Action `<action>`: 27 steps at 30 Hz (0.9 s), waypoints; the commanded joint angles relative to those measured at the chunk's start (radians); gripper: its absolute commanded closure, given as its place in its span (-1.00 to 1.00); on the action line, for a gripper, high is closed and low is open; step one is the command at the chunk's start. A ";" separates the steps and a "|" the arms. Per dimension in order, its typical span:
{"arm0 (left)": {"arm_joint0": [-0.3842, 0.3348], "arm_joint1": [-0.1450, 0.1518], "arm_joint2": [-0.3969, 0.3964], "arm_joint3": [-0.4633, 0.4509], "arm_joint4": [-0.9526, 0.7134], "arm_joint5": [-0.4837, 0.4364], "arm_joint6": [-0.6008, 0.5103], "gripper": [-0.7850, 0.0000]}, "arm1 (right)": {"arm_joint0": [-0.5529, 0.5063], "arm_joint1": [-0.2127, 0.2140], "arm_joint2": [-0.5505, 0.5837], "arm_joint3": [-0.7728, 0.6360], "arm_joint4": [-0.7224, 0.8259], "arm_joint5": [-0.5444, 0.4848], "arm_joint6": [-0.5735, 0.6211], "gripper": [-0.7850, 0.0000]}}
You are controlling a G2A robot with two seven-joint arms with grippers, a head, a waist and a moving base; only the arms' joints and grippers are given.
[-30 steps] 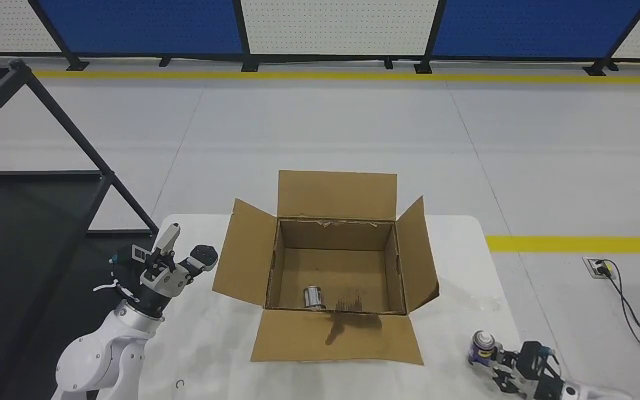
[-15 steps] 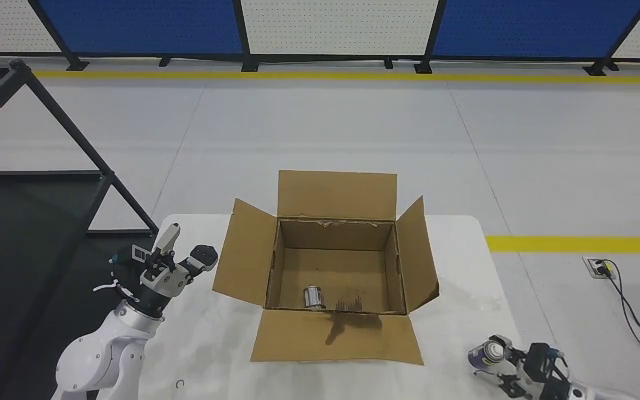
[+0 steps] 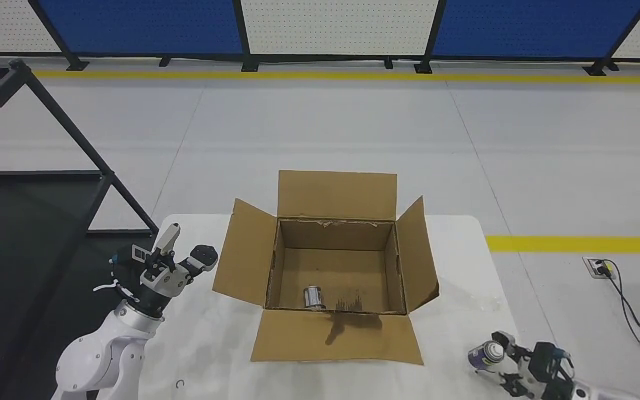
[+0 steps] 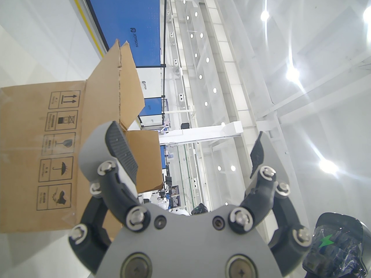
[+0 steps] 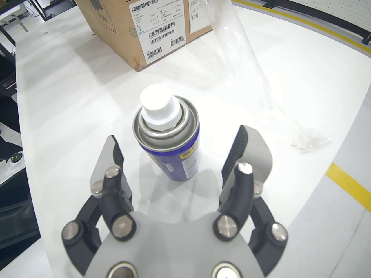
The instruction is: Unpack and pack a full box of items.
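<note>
The box (image 3: 335,270) is matt brown corrugated cardboard, with smooth white paper labels (image 5: 162,30) stuck on one wall. The spray can (image 5: 169,140) has a shiny bare-metal top rim, a glossy blue printed wall and a matt white plastic cap (image 5: 158,102). A strip of clear film (image 5: 232,38) is glossy and crinkled. The surface (image 5: 72,93) is smooth and white with a faint sheen. The right claw (image 5: 178,143) and left claw (image 4: 187,134) have matt grey metal fingers (image 5: 258,151), black ribbed rubbery pads (image 5: 232,157) and polished screws (image 5: 226,224).
</note>
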 commanded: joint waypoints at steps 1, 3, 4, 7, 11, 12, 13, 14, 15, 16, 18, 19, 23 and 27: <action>0.000 0.000 0.000 0.000 0.000 0.000 0.000 -1.00 | 0.001 -0.001 0.000 -0.001 0.003 0.002 -0.001 0.27; 0.000 0.000 0.000 0.000 0.000 0.000 0.000 -1.00 | 0.001 -0.001 -0.001 -0.004 0.005 0.002 -0.003 0.56; 0.000 0.000 0.000 0.000 0.000 0.000 0.000 -1.00 | 0.002 -0.001 -0.002 -0.006 0.006 0.001 -0.004 0.77; 0.000 0.000 0.000 0.000 0.000 0.000 0.000 -1.00 | 0.004 -0.002 -0.004 -0.013 0.009 0.000 -0.010 1.00; 0.000 0.000 0.000 0.000 0.000 0.000 0.000 -1.00 | 0.011 -0.008 -0.008 -0.021 0.037 0.014 -0.026 1.00; 0.000 0.000 0.000 0.000 0.000 0.000 0.000 -1.00 | 0.014 -0.010 -0.010 -0.022 0.044 0.018 -0.025 1.00; 0.000 0.000 0.000 0.000 0.000 0.000 0.000 -1.00 | 0.018 -0.011 -0.011 -0.025 0.051 0.025 -0.023 1.00; 0.000 0.000 0.000 0.000 0.000 0.000 0.000 -1.00 | 0.022 -0.013 -0.013 -0.025 0.059 0.034 -0.017 1.00; 0.000 0.000 0.000 0.000 0.000 0.000 0.000 -1.00 | 0.027 -0.016 -0.016 -0.027 0.064 0.039 -0.008 1.00; 0.000 0.000 0.000 0.000 0.000 0.000 0.000 -1.00 | 0.031 -0.017 -0.016 -0.026 0.069 0.049 0.000 1.00; 0.000 0.000 0.000 0.000 0.000 0.000 0.000 -1.00 | 0.043 -0.023 -0.023 -0.024 0.086 0.082 0.033 1.00; 0.000 0.000 0.000 0.000 0.000 0.000 0.000 -1.00 | 0.051 -0.026 -0.026 -0.021 0.098 0.097 0.050 1.00; 0.000 0.000 0.000 0.000 0.000 0.000 0.000 -1.00 | 0.081 -0.038 -0.042 -0.008 0.133 0.128 0.106 1.00; 0.000 0.000 0.000 0.000 0.000 0.000 0.000 -1.00 | 0.107 -0.047 -0.054 0.014 0.148 0.137 0.134 1.00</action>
